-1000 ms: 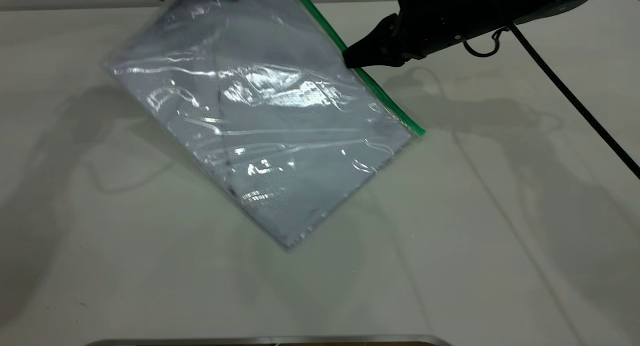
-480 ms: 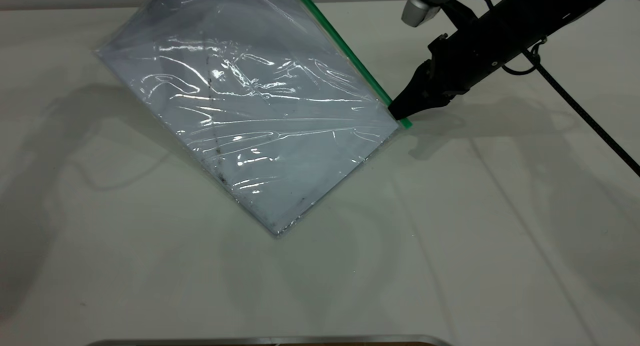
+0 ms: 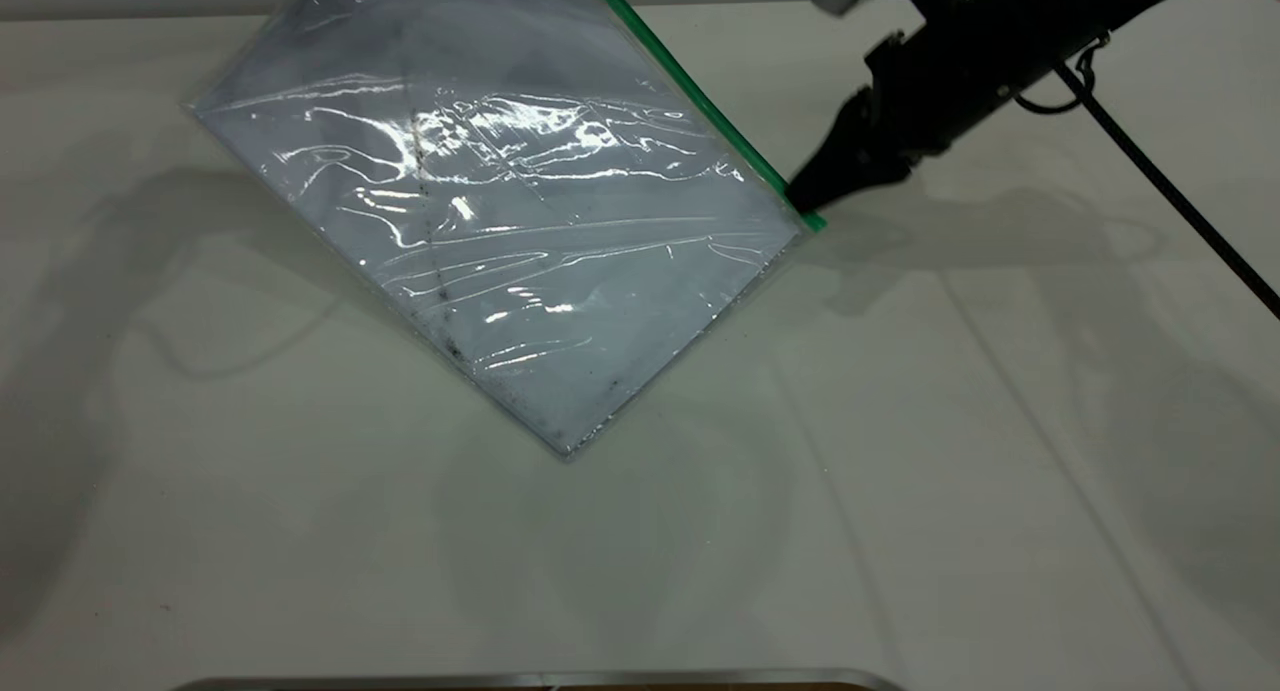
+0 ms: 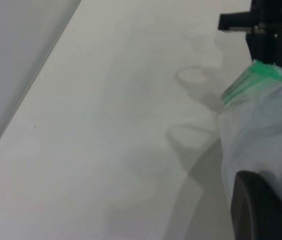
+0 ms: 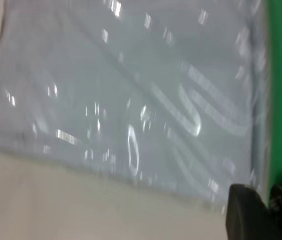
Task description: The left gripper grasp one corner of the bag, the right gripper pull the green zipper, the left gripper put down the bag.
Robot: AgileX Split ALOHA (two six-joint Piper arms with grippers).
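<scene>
- The bag (image 3: 500, 211): glossy, wrinkled clear plastic over white paper sheets.
- The green zipper (image 3: 700, 101): smooth plastic.
- Table (image 3: 900, 471): matt white.

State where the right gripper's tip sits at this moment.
In the exterior view, the right gripper is right of centre, its tip at the near end of the green zipper.

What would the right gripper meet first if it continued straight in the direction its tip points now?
The right gripper points down toward the bag's lower corner and is already at the end of the green zipper. It would probably meet that zipper end first, then the table, though depth is unclear.
</scene>
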